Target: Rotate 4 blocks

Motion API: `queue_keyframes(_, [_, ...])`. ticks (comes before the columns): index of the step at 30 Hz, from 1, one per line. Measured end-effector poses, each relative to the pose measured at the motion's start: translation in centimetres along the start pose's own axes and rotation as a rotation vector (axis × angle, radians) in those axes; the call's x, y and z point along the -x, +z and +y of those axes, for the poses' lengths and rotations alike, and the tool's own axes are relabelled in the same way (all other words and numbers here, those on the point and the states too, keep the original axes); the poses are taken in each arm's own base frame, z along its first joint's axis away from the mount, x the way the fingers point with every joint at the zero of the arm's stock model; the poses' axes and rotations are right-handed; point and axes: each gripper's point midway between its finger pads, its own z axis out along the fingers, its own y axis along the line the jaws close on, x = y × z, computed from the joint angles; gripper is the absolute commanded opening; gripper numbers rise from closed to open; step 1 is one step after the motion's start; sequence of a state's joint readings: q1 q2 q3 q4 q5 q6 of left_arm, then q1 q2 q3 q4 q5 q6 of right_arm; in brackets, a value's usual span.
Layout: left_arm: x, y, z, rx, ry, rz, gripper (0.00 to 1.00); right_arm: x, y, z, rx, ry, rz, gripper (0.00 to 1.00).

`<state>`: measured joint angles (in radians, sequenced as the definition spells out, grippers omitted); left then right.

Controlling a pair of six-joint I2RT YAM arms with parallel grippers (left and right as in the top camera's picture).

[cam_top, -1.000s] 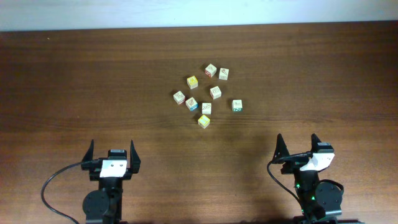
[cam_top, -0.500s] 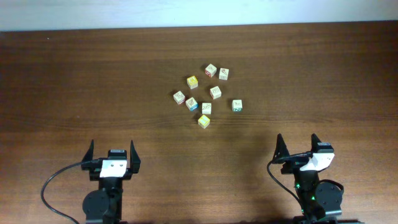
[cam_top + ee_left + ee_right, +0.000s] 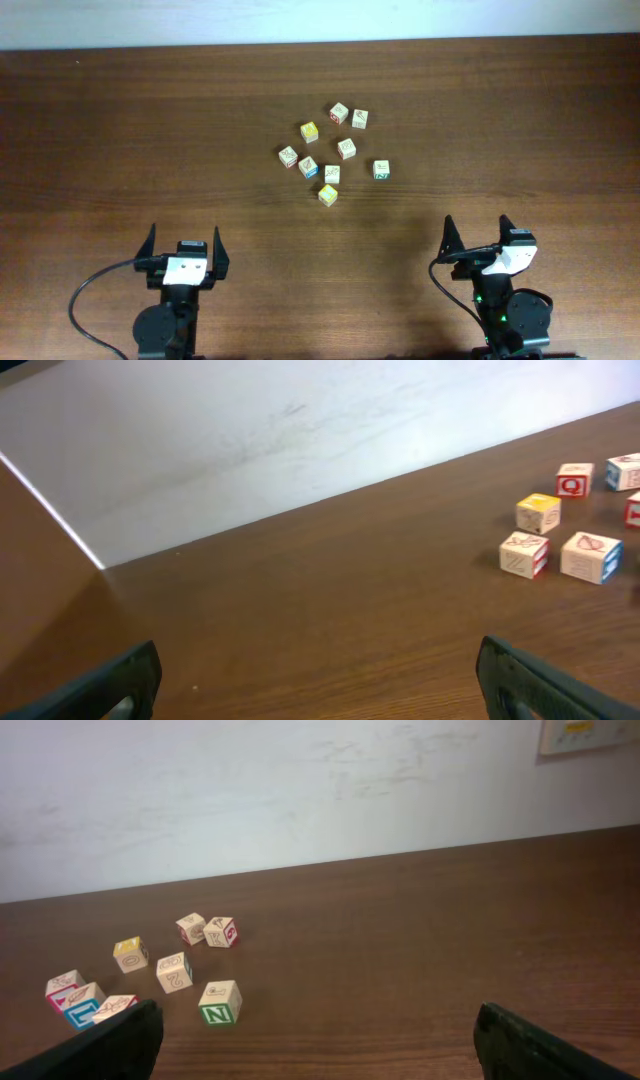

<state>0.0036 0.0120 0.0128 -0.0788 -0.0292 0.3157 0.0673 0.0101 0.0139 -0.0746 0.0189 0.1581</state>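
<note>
At the near edge of the surface (image 3: pixel 120 120), the left hand (image 3: pixel 182 232) and right hand (image 3: pixel 478 225) are held wide open, empty. The blocks (image 3: pixel 346 148) are scattered nearer the far edge, well apart from both. Judged light, rigid and smooth; opposite flat faces are to be pinched. No long axis is noted; each is yawed differently.

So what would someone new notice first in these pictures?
A loose cluster of small picture blocks sits near the middle of the dark wooden table. At the near edge the left gripper and right gripper both stand open, well short of the blocks.
</note>
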Motion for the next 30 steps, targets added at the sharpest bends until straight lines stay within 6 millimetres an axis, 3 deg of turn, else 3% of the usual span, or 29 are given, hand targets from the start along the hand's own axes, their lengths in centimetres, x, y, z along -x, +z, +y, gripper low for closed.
queue_keyframes(5, [1.3,-0.1,-1.2,-0.079,-0.108,-0.056,0.99,0.7,-0.2,1.3,0.067,-0.013,-0.003,0.98])
queue_keyframes(8, [1.8,-0.1,-2.0,-0.139,-0.197,-0.036,0.99,5.6,-1.0,2.9,0.127,-0.033,-0.058,0.98])
queue_keyframes(9, [3.5,-0.1,-2.0,-0.169,-0.213,-0.037,0.99,7.6,-1.1,3.8,0.162,-0.042,-0.065,0.99])
queue_keyframes(11, [6.2,-0.1,-1.7,-0.207,-0.230,-0.029,0.99,9.5,-0.8,4.9,0.203,-0.046,-0.040,0.98])
queue_keyframes(12, [8.5,0.3,-1.5,-0.238,-0.235,-0.019,0.99,11.4,-0.2,5.7,0.229,-0.051,-0.026,0.98])
queue_keyframes(14, [12.2,2.0,-0.8,-0.271,-0.243,0.001,0.99,12.4,1.4,6.9,0.281,-0.050,0.036,0.98])
queue_keyframes(15, [12.6,2.9,-0.8,-0.283,-0.250,0.039,0.99,12.5,2.9,7.8,0.327,-0.043,0.104,0.98])
queue_keyframes(16, [13.8,5.2,-0.8,-0.318,-0.265,0.127,0.99,12.3,4.1,8.5,0.359,-0.031,0.183,0.98])
queue_keyframes(18, [13.1,7.3,-1.4,-0.384,-0.303,0.419,0.99,12.1,5.5,8.9,0.364,-0.001,0.328,0.98])
queue_keyframes(19, [14.7,9.7,-1.0,-0.398,-0.312,0.484,0.99,12.9,7.2,9.2,0.362,0.013,0.394,0.98])
queue_keyframes(20, [14.8,10.8,-1.0,-0.409,-0.319,0.538,0.99,13.4,8.3,9.4,0.362,0.017,0.410,0.98])
queue_keyframes(24, [13.4,14.0,-1.5,-0.440,-0.341,0.744,0.99,11.7,12.0,9.3,0.337,0.061,0.616,0.98])
queue_keyframes(27, [10.5,15.2,-2.5,-0.456,-0.351,0.860,0.99,8.2,14.4,8.8,0.307,0.098,0.794,0.98])
queue_keyframes(30, [9.6,15.4,-2.8,-0.461,-0.354,0.887,0.99,5.2,15.5,8.4,0.288,0.117,0.887,0.98])
